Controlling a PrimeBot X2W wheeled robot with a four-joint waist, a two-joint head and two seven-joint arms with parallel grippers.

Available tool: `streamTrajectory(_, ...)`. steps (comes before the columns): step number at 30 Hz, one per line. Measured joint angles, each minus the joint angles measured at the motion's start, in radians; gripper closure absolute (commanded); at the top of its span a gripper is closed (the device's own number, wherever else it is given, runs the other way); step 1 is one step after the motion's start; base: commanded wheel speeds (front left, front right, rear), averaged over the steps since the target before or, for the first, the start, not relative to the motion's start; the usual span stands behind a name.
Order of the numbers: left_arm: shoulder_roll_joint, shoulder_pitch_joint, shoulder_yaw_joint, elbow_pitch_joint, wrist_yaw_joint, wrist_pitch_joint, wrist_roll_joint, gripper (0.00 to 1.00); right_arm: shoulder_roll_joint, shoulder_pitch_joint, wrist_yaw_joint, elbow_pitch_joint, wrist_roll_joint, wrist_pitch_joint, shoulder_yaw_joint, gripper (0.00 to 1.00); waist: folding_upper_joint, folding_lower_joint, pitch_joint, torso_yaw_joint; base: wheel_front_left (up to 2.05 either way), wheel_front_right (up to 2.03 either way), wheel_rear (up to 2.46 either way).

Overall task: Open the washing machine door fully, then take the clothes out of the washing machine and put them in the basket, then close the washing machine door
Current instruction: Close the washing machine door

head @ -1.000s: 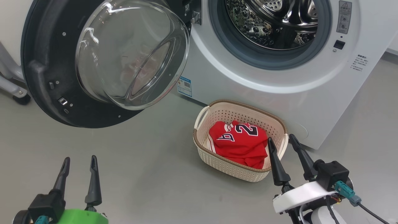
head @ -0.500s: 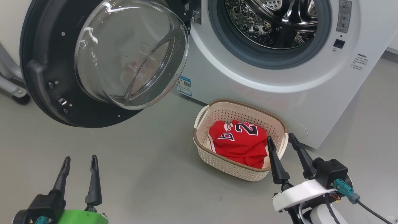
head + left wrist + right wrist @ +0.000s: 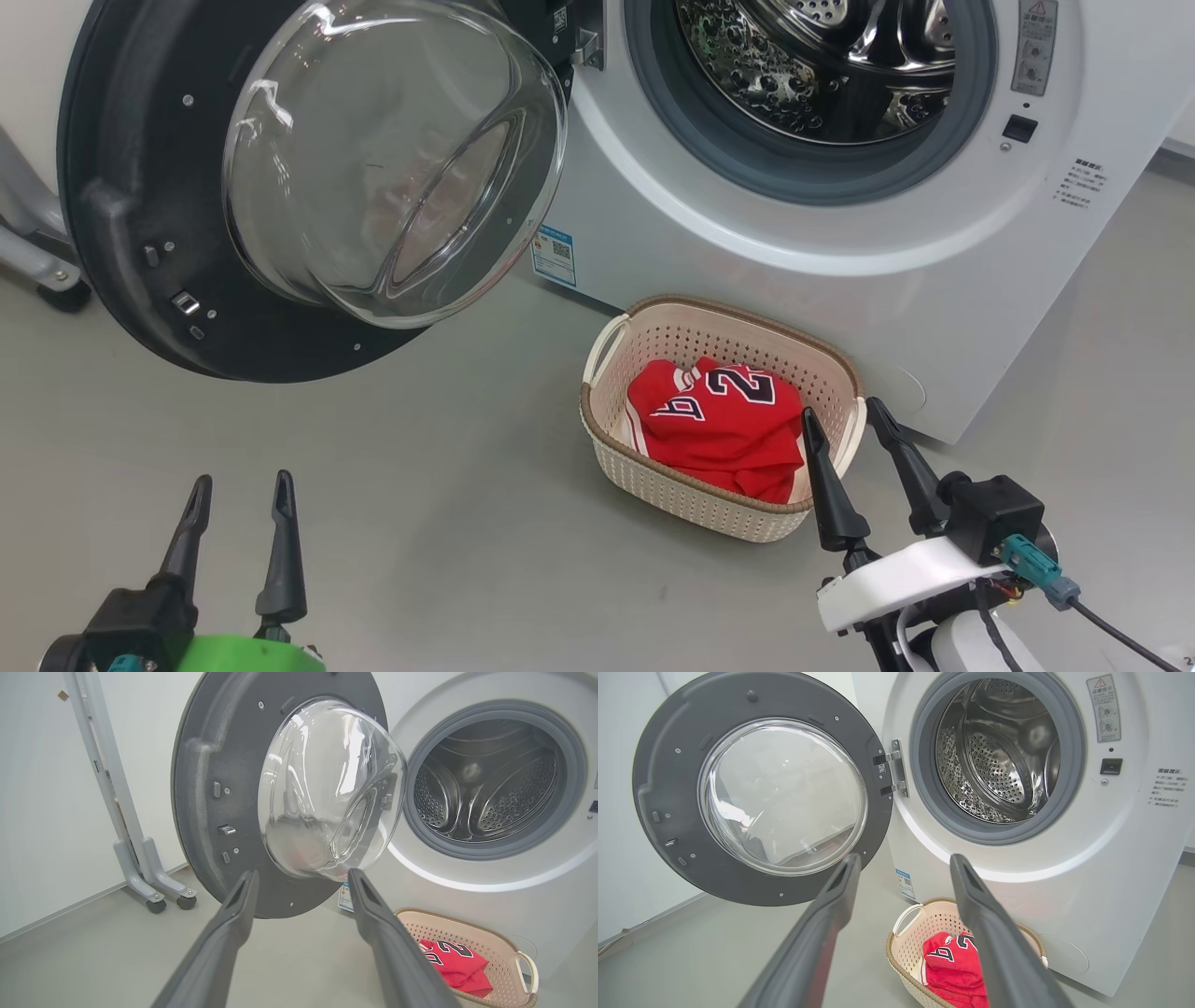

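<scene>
Washing machine door (image 3: 140, 187) hanging wide open, clothes (image 3: 719, 429) lying in the basket (image 3: 691, 495).
The red jersey is showing navy numerals, a 2 legible. The blue label (image 3: 555, 258) and warning sticker (image 3: 1036, 47) on the washing machine (image 3: 840, 280) are carrying unreadable print. The left gripper (image 3: 241, 479) and right gripper (image 3: 840, 408) are hovering spread wide, gripping nothing, over smooth grey floor (image 3: 420, 513).

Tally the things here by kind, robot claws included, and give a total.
Washing machine: 1
Washing machine door: 1
Basket: 1
Red jersey: 1
Wheeled stand: 1
Claws: 2, left claw and right claw
Total: 7
</scene>
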Motion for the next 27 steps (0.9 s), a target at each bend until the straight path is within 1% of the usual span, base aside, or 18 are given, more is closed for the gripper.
streamTrajectory(16,0.000,0.000,0.000,-0.002,0.000,0.000,0.000,0.00,0.000,-0.001,-0.001,0.000,0.007,0.000,-0.003,0.00,0.0000,0.0000,0.000,-0.001,0.00,0.00,0.00)
streamTrajectory(17,0.000,0.000,0.000,-0.002,0.000,0.000,0.000,0.03,0.000,-0.001,-0.002,0.000,0.007,0.000,-0.003,0.00,0.0000,0.0000,0.000,-0.001,0.00,0.00,0.00)
streamTrajectory(18,0.000,0.000,0.000,-0.002,0.000,0.000,0.000,0.40,0.000,-0.001,-0.002,0.000,0.007,0.000,-0.003,0.00,0.0000,0.0000,0.001,-0.001,0.00,0.00,0.00)
streamTrajectory(19,0.000,0.000,-0.001,-0.002,0.000,0.000,0.000,0.73,0.000,-0.001,-0.002,0.000,0.007,0.000,-0.003,0.00,0.0000,0.0000,0.001,-0.001,0.00,0.00,0.00)
streamTrajectory(20,0.000,0.000,-0.001,-0.004,0.000,0.000,0.001,1.00,0.000,-0.001,-0.002,-0.001,0.007,0.000,-0.003,0.00,0.0000,0.0000,0.002,-0.001,0.00,0.00,0.00)
streamTrajectory(27,0.001,-0.001,0.009,-0.034,0.000,0.000,0.001,1.00,0.000,-0.001,-0.011,-0.023,0.007,0.000,-0.001,0.00,0.0000,0.0000,0.022,0.000,0.00,0.00,0.00)
